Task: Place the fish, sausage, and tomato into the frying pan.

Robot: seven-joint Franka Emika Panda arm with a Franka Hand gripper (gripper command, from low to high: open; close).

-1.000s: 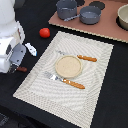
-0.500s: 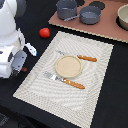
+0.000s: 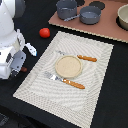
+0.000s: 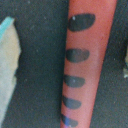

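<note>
Reddish-brown sausage beneath gripper

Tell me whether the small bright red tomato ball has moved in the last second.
No. The small bright red tomato ball sits at the same spot on the dark table, just off the striped beige placemat's far corner, as before.

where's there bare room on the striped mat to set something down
Free: the mat's near corner below the fork, and the strip right of the plate toward the mat's far edge. Crowded: the middle, where plate, fork and knife sit close together.
</note>
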